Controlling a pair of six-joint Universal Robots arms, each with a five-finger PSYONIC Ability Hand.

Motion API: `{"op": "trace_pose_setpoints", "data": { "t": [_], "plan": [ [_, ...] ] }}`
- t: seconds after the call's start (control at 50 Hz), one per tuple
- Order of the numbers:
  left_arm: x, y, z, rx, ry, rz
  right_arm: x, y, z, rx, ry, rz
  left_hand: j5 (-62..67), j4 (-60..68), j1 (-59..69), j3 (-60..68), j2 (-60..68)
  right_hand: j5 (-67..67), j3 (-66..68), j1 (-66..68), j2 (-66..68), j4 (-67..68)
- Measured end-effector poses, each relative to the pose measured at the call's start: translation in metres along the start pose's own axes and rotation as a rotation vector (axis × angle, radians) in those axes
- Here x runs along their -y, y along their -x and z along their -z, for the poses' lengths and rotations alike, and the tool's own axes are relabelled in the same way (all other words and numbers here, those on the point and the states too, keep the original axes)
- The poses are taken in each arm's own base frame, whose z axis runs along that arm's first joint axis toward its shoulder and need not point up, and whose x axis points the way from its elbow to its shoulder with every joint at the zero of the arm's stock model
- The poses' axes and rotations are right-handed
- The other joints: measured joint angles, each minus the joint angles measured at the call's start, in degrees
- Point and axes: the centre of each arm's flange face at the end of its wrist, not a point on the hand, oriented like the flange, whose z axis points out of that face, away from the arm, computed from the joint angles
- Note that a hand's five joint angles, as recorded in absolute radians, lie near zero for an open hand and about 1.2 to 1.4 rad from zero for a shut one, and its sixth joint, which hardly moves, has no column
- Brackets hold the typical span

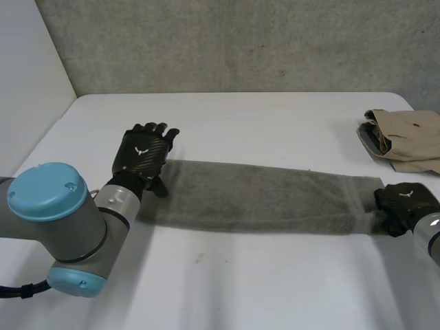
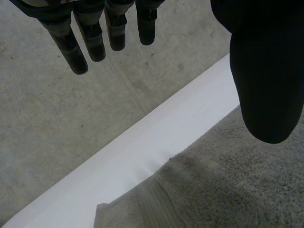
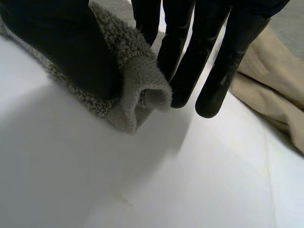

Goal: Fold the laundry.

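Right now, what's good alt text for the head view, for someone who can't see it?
A long grey towel lies stretched across a white table, with the robot's right hand gripping its right end and the left hand open over its left end. A crumpled beige garment sits near the table's far right corner.

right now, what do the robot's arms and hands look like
The left arm is a thick grey tube with round light-blue caps and a silvery wrist cuff. The left hand and right hand are black, each with a small white emblem on its back. The right arm shows grey at its end.
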Motion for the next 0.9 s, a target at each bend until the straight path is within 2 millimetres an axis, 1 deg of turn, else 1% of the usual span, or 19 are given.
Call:
{"op": "trace_pose_setpoints", "data": {
  "t": [0.02, 0.14, 0.22, 0.24, 0.3, 0.36, 0.42, 0.44, 0.46, 0.52, 0.56, 0.58, 0.6, 0.64, 0.68, 0.74, 0.8, 0.86, 0.9],
  "plan": [
    [0.0, 0.0, 0.0, 0.0, 0.0, 0.0, 0.0, 0.0, 0.0, 0.0, 0.0, 0.0, 0.0, 0.0, 0.0, 0.0, 0.0, 0.0, 0.0, 0.0, 0.0, 0.0],
    [0.001, -0.001, 0.002, -0.003, 0.002, 0.0, 0.0, -0.039, -0.005, -0.128, 0.013, 0.054, 0.0, 0.0, 0.0, 0.0, 0.0, 0.0, 0.0, 0.0, 0.0, 0.0],
    [0.002, 0.0, 0.002, -0.001, 0.0, 0.001, -0.004, -0.068, -0.007, -0.213, 0.043, 0.16, 0.0, 0.0, 0.0, 0.0, 0.0, 0.0, 0.0, 0.3, 0.0, 0.0],
    [0.003, 0.0, 0.002, 0.0, -0.002, 0.001, -0.006, -0.083, -0.007, -0.26, 0.065, 0.237, 0.0, 0.0, 0.0, 0.0, 0.0, 0.0, 0.0, 0.4, 0.0, 0.0],
    [0.004, 0.0, 0.002, 0.001, -0.005, 0.003, -0.005, -0.101, -0.008, -0.321, 0.089, 0.353, 0.0, 0.0, 0.0, 0.0, 0.0, 0.0, 0.0, 0.6, 0.0, 0.0],
    [0.005, 0.001, 0.003, 0.002, -0.008, 0.007, 0.009, -0.102, -0.009, -0.349, 0.058, 0.448, 0.0, 0.0, 0.0, 0.0, 0.0, 0.0, 0.0, 0.9, 0.0, 0.0],
    [0.007, 0.002, 0.003, 0.005, -0.011, 0.01, 0.039, -0.084, -0.008, -0.348, -0.04, 0.53, 0.0, 0.0, 0.0, 0.0, 0.0, 0.1, 0.0, 0.9, 0.0, 0.0],
    [0.007, 0.002, 0.003, 0.006, -0.013, 0.011, 0.056, -0.071, -0.005, -0.337, -0.103, 0.562, 0.0, 0.0, 0.0, 0.0, 0.0, 0.3, 0.0, 0.9, 0.0, 0.0],
    [0.007, 0.002, 0.003, 0.007, -0.014, 0.012, 0.061, -0.067, -0.004, -0.332, -0.123, 0.57, 0.0, 0.0, 0.0, 0.0, 0.0, 0.3, 0.0, 0.9, 0.0, 0.0],
    [0.01, 0.004, 0.003, 0.012, -0.021, 0.014, 0.102, -0.02, 0.009, -0.264, -0.308, 0.631, 0.0, 0.0, 0.0, 0.0, 0.0, 0.4, 0.0, 0.9, 0.0, 0.0],
    [0.011, 0.005, 0.002, 0.014, -0.023, 0.014, 0.114, -0.001, 0.015, -0.231, -0.375, 0.65, 0.0, 0.0, 0.0, 0.0, 0.0, 0.4, 0.3, 0.9, 0.0, 0.0],
    [0.012, 0.006, 0.002, 0.016, -0.027, 0.014, 0.128, 0.027, 0.023, -0.169, -0.466, 0.674, 0.0, 0.0, 0.0, 0.0, 0.0, 0.4, 0.4, 0.9, 0.1, 0.1],
    [0.013, 0.006, 0.002, 0.018, -0.029, 0.014, 0.13, 0.033, 0.024, -0.155, -0.484, 0.679, 0.0, 0.0, 0.0, 0.0, 0.0, 0.4, 0.5, 0.9, 0.1, 0.1],
    [0.014, 0.007, 0.002, 0.022, -0.032, 0.014, 0.147, 0.085, 0.04, -0.03, -0.634, 0.718, 0.0, 0.0, 0.0, 0.0, 0.0, 0.4, 0.5, 0.9, 0.1, 0.1],
    [0.015, 0.008, 0.002, 0.023, -0.033, 0.014, 0.15, 0.105, 0.046, 0.02, -0.682, 0.73, 0.0, 0.0, 0.0, 0.0, 0.0, 0.4, 0.5, 0.9, 0.1, 0.1],
    [0.016, 0.009, 0.002, 0.027, -0.036, 0.014, 0.148, 0.194, 0.072, 0.263, -0.848, 0.778, 0.0, 0.0, 0.0, 0.0, 0.0, 0.6, 0.5, 0.9, 0.1, 0.1],
    [0.016, 0.009, 0.002, 0.026, -0.036, 0.013, 0.136, 0.236, 0.08, 0.382, -0.887, 0.797, 0.0, 0.0, 0.0, 0.0, 0.0, 0.7, 0.5, 0.9, 0.1, 0.1],
    [0.015, 0.009, 0.002, 0.025, -0.035, 0.013, 0.124, 0.259, 0.081, 0.448, -0.89, 0.804, 0.0, 0.0, 0.0, 0.0, 0.0, -2.1, -2.9, -2.1, -2.8, -3.4],
    [0.015, 0.009, 0.002, 0.024, -0.034, 0.013, 0.116, 0.27, 0.081, 0.48, -0.88, 0.801, 0.0, 0.0, 0.0, 0.0, 0.0, -20.0, -22.0, -17.7, -23.4, -22.5]
  ]
}}
